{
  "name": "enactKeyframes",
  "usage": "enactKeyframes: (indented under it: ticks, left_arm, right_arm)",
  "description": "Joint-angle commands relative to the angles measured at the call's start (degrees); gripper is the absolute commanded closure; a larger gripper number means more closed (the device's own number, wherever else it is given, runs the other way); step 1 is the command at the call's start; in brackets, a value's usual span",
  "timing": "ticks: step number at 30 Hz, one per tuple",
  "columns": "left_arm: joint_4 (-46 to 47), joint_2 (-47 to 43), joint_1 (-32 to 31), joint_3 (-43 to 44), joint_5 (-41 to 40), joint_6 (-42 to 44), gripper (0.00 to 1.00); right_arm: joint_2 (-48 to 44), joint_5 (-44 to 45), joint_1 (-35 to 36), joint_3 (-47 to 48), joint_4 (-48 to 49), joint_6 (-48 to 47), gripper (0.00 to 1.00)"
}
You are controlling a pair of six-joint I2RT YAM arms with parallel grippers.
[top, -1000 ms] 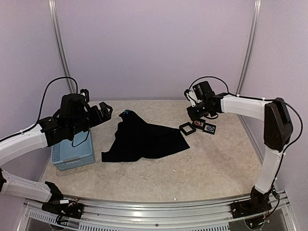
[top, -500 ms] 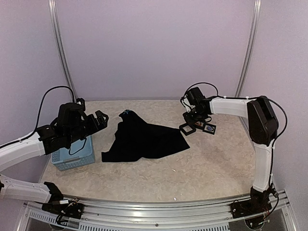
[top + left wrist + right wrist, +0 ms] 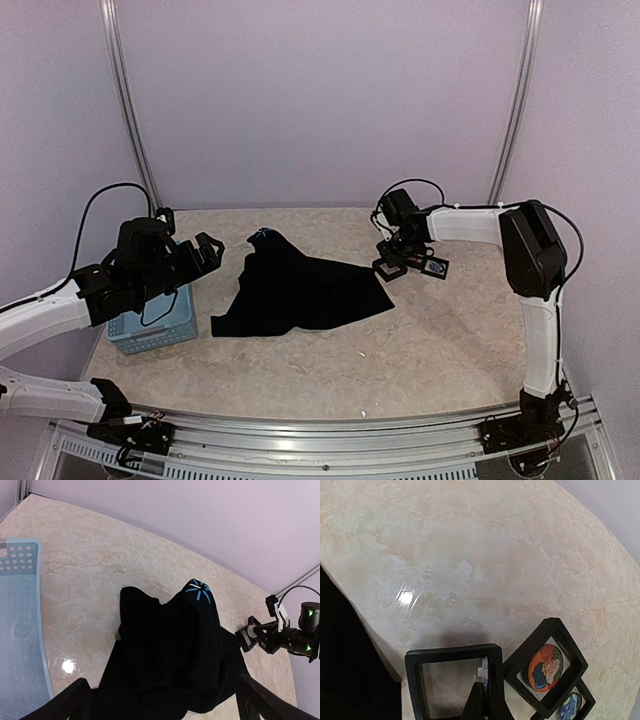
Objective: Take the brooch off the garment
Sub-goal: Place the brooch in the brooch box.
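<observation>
Top view: the garment (image 3: 300,290) lies crumpled mid-surface. The left claw (image 3: 205,250) hangs spread wide by the basket (image 3: 150,325), and the right claw (image 3: 393,262) is pinched together.

Left wrist: its blue mark (image 3: 196,590) faces up.

Right wrist: the tips sit over the empty frame (image 3: 452,680). Whether they hold the brooch is unclear. The operator should probably settle them low and centred before parting.

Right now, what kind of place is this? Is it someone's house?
Probably a robot test booth, not a house: plain lilac walls box in one table, two robot arms are bolted at its near edge, and props lie out, like a black garment and a blue basket.
</observation>
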Motion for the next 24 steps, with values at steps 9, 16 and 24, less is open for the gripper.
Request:
enactKeyframes:
  ticks: [9, 16, 24]
  left_arm:
    - [2.3, 2.0, 1.1, -0.3, 1.4, 2.5, 0.01]
    - [3.9, 4.2, 5.6, 0.1, 6.1, 7.0, 0.01]
    - [8.3, 6.7, 16.0, -0.6, 13.6, 12.9, 0.01]
  right_arm:
    - [-1.1, -4.2, 1.0, 0.2, -1.1, 0.5, 0.68]
    - [-6.8, -8.8, 1.2, -3.3, 1.0, 1.4, 0.47]
    - [-13.1, -9.3, -0.2, -6.8, 2.5, 5.5, 0.36]
